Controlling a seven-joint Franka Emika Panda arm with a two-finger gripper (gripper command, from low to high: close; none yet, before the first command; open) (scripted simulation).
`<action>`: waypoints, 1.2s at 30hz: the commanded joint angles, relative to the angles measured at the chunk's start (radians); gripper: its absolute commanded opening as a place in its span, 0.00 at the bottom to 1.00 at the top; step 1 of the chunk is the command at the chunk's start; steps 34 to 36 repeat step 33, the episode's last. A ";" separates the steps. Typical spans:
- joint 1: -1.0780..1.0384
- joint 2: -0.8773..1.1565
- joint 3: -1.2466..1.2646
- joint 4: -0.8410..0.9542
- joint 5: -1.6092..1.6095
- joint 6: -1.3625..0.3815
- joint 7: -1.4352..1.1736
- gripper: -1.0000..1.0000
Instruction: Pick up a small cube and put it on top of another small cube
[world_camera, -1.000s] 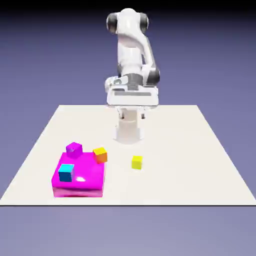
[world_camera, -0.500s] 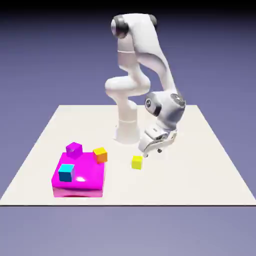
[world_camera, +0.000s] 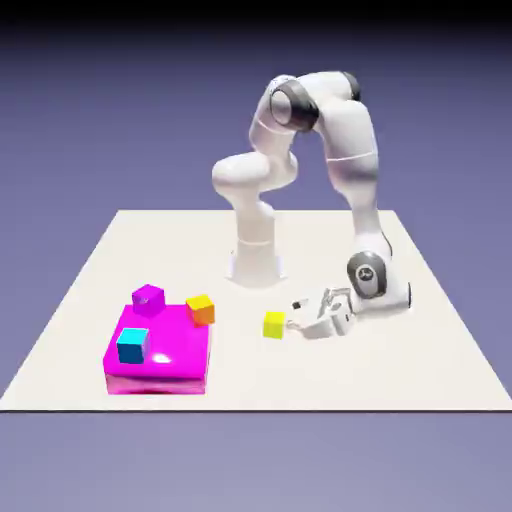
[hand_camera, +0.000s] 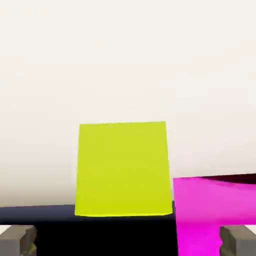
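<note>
1. Exterior view: white arm bends down low over the bench (world_camera: 420, 300), hand lying almost level near the bench top, pointing toward the exterior view's left.
2. Exterior view: claw (world_camera: 296, 313) sits just beside the yellow cube (world_camera: 274, 324), on the cube's right in this view; fingers look spread, nothing between them. Contact with the cube can't be told, too small.
3. Exterior view: yellow cube rests alone on the bench, near the middle, apart from the other things.
4. Exterior view: big magenta block (world_camera: 160, 350) lies flat on the bench at the exterior view's left front.
5. Exterior view: cyan cube (world_camera: 132, 345) sits on top of the magenta block, near its left front corner.
6. Exterior view: purple cube (world_camera: 148, 299) at the block's far left corner; orange cube (world_camera: 201, 309) at its far right corner. Whether they sit on the block or on the bench behind it, can't tell.
7. Hand view: yellow cube (hand_camera: 122, 170) fills the middle, large, square face on to the camera, pale bench surface (hand_camera: 125, 60) behind it.
8. Hand view: magenta block (hand_camera: 212, 212) shows at lower right, partly behind the cube's edge.
9. Hand view: two grey fingertips (hand_camera: 17, 240) at the bottom corners, wide apart, claw open, cube ahead of them and not gripped.
</note>
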 joint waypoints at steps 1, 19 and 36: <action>-0.014 0.021 -0.019 -0.025 -0.031 0.043 0.019 0.50; -0.173 -0.039 -0.408 0.261 -0.235 0.075 -0.456 0.00; -0.237 -0.054 -0.559 0.357 -0.321 0.103 -0.624 1.00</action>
